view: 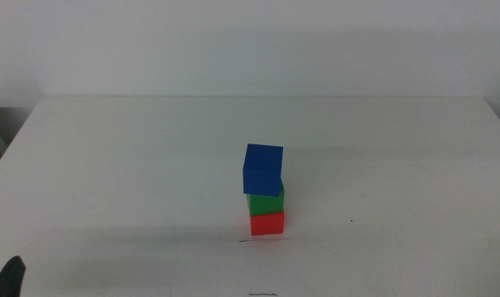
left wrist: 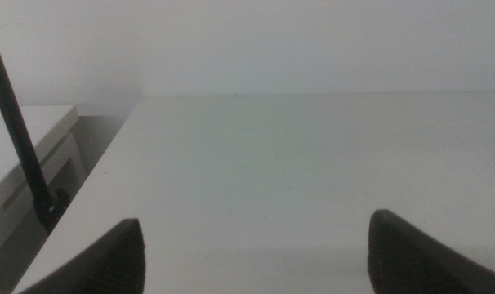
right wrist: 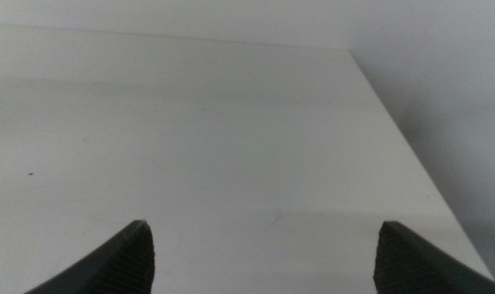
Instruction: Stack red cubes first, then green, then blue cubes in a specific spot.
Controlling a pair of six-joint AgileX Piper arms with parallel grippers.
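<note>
While both of my grippers hang over bare white table, neither one holds anything. On the left gripper [left wrist: 254, 253], the two dark jaws stand wide apart with only table between them. The right gripper [right wrist: 264, 257] is the same: jaws spread wide, nothing in the gap. In the middle view I can see just a dark tip of the left gripper [view: 11, 276], well apart from the stack, off to its left and nearer to me. The right one does not show in that view at all.

Now to the stack. The red cube [view: 266, 223] sits at the bottom, right by the thin dark scribbled line [view: 252, 241] that marks the spot. The line peeks out at the front left of the red cube. The green cube [view: 266, 200] sits on top of the red one. The blue cube [view: 262, 169] sits on top of the green one, but it is turned a bit and hangs over a little to the left.

I think the job is done: red, green, blue, in that order. All that may be left is to watch that the blue cube does not slip.
</note>
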